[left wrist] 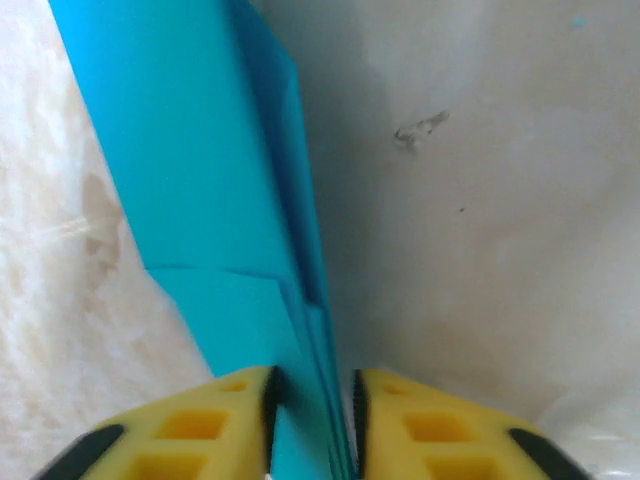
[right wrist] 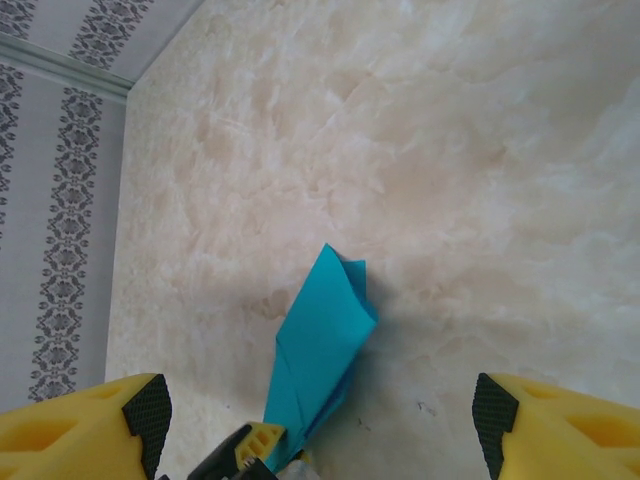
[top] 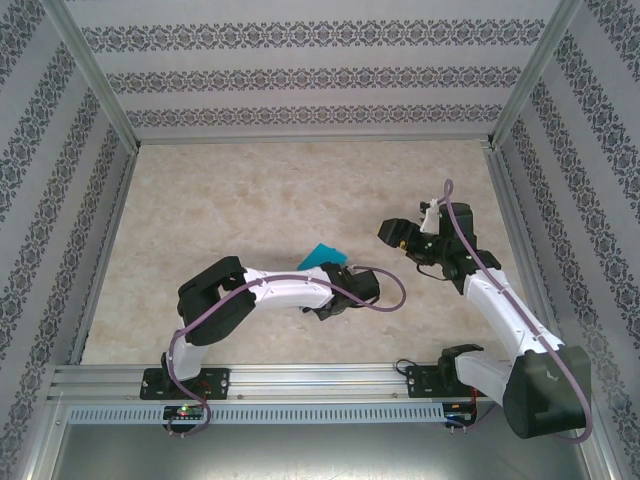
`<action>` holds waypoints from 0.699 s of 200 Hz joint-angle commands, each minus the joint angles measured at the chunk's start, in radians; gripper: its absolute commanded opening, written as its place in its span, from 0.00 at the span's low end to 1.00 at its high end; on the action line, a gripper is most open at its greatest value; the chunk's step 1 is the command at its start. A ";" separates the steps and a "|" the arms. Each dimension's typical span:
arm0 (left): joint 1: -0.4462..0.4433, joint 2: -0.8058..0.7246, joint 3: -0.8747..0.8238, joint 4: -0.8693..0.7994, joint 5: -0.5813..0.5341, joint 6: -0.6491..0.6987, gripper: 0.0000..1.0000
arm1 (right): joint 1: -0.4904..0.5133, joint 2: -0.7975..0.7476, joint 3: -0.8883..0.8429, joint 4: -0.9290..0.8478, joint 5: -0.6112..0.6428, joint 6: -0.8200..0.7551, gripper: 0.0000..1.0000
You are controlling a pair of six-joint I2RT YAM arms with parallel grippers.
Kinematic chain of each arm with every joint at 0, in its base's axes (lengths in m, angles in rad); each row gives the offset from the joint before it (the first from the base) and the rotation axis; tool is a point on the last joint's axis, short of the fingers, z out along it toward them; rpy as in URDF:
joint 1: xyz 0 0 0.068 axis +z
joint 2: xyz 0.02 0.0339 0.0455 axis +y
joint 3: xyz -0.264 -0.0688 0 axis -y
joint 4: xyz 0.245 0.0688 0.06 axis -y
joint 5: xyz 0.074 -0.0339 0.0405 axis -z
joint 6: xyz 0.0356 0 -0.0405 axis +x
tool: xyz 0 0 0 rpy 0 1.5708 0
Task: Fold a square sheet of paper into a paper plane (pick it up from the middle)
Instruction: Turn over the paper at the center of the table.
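The teal-blue sheet of paper (top: 322, 254) is folded into a slim paper plane shape and lies mid-table. Its narrow end runs between the yellow fingers of my left gripper (left wrist: 312, 425). In the left wrist view the folded paper (left wrist: 200, 180) stands on edge, its layers close to the right pad, and the jaws stand apart, wider than the paper is thick. My right gripper (right wrist: 320, 415) hovers open above and to the right of it. Below it I see the paper (right wrist: 325, 325) and a left fingertip (right wrist: 262, 440). In the top view the right gripper (top: 396, 233) is off to the paper's right.
The marble-patterned tabletop (top: 250, 200) is bounded by patterned walls at the back and sides. A metal rail (top: 300, 378) runs along the near edge. A small dark smudge (left wrist: 420, 128) marks the table beside the paper.
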 commanded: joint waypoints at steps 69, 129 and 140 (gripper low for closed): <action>0.042 -0.245 -0.032 0.083 0.335 -0.014 0.74 | -0.010 -0.048 -0.070 0.010 -0.037 0.005 0.79; 0.331 -0.530 -0.232 0.197 0.686 -0.114 0.75 | 0.119 -0.034 -0.114 0.121 -0.018 0.115 0.63; 0.407 -0.560 -0.275 0.224 0.728 -0.145 0.75 | 0.178 -0.021 -0.110 0.152 0.014 0.145 0.58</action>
